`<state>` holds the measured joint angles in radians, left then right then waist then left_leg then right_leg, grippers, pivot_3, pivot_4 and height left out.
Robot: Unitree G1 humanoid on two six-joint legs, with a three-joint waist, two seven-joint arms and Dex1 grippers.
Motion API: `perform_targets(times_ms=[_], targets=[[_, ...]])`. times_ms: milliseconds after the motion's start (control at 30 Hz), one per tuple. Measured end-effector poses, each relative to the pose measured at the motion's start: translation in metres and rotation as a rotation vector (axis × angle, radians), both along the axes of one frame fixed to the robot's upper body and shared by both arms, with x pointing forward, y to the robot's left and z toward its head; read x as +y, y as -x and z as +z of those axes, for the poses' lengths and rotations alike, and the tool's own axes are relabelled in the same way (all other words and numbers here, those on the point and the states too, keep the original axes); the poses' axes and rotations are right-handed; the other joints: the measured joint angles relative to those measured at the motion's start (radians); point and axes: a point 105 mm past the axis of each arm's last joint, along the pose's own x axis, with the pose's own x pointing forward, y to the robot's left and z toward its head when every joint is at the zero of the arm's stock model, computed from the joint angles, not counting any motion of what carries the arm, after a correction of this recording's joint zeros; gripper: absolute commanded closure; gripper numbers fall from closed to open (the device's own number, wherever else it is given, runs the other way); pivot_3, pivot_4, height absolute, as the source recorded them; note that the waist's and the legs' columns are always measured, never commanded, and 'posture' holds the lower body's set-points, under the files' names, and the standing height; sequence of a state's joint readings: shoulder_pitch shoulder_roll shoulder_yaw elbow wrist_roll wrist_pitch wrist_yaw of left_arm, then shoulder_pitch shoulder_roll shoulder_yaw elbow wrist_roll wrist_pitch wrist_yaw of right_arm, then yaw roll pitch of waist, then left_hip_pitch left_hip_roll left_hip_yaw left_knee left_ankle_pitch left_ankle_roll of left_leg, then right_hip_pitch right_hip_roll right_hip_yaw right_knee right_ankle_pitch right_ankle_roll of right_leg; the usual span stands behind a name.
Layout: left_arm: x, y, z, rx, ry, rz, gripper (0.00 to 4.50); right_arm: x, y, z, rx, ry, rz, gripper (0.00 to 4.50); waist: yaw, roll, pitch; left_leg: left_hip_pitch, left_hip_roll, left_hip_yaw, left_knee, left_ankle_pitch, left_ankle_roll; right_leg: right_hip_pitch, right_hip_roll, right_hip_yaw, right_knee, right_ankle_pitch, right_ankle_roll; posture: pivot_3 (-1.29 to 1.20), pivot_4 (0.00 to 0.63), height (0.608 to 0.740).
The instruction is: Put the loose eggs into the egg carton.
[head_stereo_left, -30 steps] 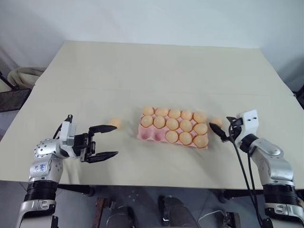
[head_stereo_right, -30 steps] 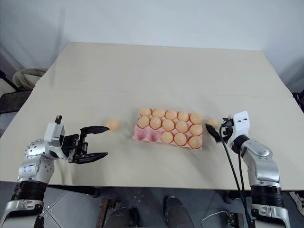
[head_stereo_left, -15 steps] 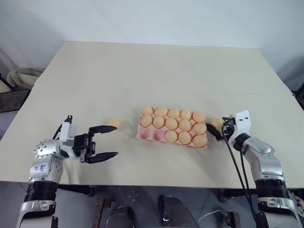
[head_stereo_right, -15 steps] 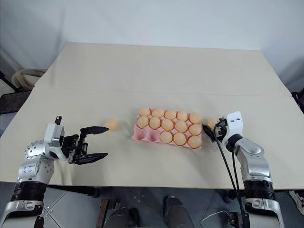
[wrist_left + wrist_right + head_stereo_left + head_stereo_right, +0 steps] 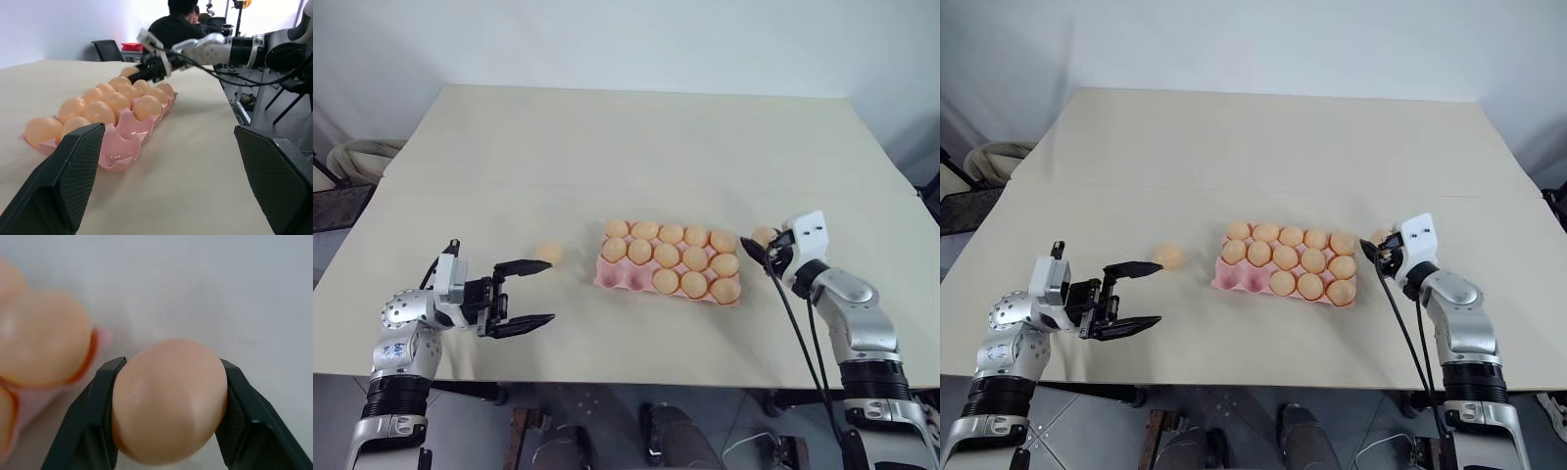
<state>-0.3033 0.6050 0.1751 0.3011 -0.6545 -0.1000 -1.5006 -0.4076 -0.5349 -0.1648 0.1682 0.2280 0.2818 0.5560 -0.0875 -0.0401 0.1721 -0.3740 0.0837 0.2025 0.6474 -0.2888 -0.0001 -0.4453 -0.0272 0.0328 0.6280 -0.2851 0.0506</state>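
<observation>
- The egg carton (image 5: 671,260) is a pink moulded tray lying flat near the middle of the pale table (image 5: 636,157), its long side running left to right.
- Pale orange-tan eggs fill nearly all its cups; the cup at the near left corner of the carton (image 5: 120,159) shows bare pink in the left wrist view.
- One loose egg (image 5: 168,399) sits clamped between the two black fingers (image 5: 85,423) of the right gripper (image 5: 763,243); the jaws are closed against its sides (the pads press it on both flanks).
- That held egg hangs just beside the carton's right end, by the far right corner, and whether it is clear of the table surface I cannot tell.
- A second loose egg (image 5: 549,253) rests on the table to the left of the carton, apart from it and level with its near rows.
- The left gripper (image 5: 527,294) hovers to the left of the carton and nearer the table's front edge than that egg, pointing towards the carton.
- Its jaws stand wide apart with nothing between them.
- Beyond the carton's far end, the left wrist view shows a seated person (image 5: 176,27) in dark clothing, a black chair (image 5: 107,49) and some metal stands.
</observation>
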Motion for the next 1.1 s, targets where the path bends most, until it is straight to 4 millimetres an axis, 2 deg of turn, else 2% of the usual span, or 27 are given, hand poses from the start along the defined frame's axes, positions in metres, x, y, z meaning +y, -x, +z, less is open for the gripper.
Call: perform_targets(times_ms=[100, 233, 367, 433, 500, 700, 933, 1100], targets=[[0.001, 0.000, 0.000, 0.001, 0.001, 0.006, 0.00, 0.014, 0.008, 0.029, -0.059, 0.013, 0.062, 2.46, 0.000, 0.000, 0.000, 0.000, 0.000, 0.000, 0.000, 0.000, 0.000, 0.000, 0.000, 0.000, 0.000, 0.000, 0.000, 0.00, 0.150, 0.740], [0.003, -0.001, -0.002, 0.011, 0.003, 0.014, 0.00, 0.056, 0.029, 0.058, -0.079, -0.029, 0.224, 2.46, 0.001, 0.000, 0.000, 0.000, 0.001, -0.001, -0.001, 0.000, 0.000, 0.000, 0.001, -0.001, 0.000, 0.000, -0.001, 0.00, 0.150, 0.740], [0.004, -0.001, -0.002, 0.011, 0.002, 0.016, 0.00, 0.119, 0.056, 0.053, 0.002, -0.050, 0.449, 2.46, 0.001, 0.000, 0.000, 0.000, 0.001, -0.001, -0.001, -0.001, 0.000, 0.000, 0.000, -0.001, 0.000, -0.001, -0.001, 0.00, 0.150, 0.740], [0.004, -0.001, -0.002, 0.011, 0.002, 0.015, 0.00, 0.140, 0.063, 0.044, 0.044, -0.048, 0.519, 2.46, 0.002, 0.000, 0.000, -0.001, 0.001, -0.001, 0.000, -0.001, 0.001, -0.001, 0.000, -0.001, -0.001, -0.001, -0.001, 0.00, 0.150, 0.740], [0.003, -0.001, -0.002, 0.009, 0.002, 0.015, 0.00, 0.153, 0.064, 0.034, 0.069, -0.040, 0.550, 2.46, 0.002, 0.000, 0.000, -0.001, 0.000, 0.000, 0.000, -0.001, 0.001, -0.001, 0.000, -0.001, -0.001, -0.001, -0.001, 0.00, 0.150, 0.740], [0.003, -0.001, -0.002, 0.007, 0.001, 0.014, 0.00, 0.181, 0.064, 0.012, 0.103, 0.040, 0.612, 2.46, 0.002, 0.000, 0.000, -0.002, 0.000, 0.000, 0.000, -0.002, 0.002, -0.001, 0.000, -0.001, -0.002, -0.001, -0.001, 0.00, 0.150, 0.740], [0.003, 0.000, -0.003, 0.008, -0.005, 0.014, 0.00, 0.197, 0.058, 0.007, 0.092, 0.085, 0.645, 2.46, 0.001, -0.001, 0.000, -0.002, 0.000, 0.000, 0.000, -0.001, 0.001, -0.002, 0.000, -0.002, -0.001, -0.001, -0.001, 0.00, 0.150, 0.740], [0.001, 0.001, -0.001, -0.008, -0.014, 0.005, 0.00, 0.198, 0.054, 0.007, 0.093, 0.101, 0.647, 0.84, 0.002, -0.001, 0.000, -0.003, 0.000, 0.000, 0.000, -0.001, 0.001, -0.002, 0.000, -0.002, -0.001, -0.001, -0.001, 0.00, 0.150, 0.740]])
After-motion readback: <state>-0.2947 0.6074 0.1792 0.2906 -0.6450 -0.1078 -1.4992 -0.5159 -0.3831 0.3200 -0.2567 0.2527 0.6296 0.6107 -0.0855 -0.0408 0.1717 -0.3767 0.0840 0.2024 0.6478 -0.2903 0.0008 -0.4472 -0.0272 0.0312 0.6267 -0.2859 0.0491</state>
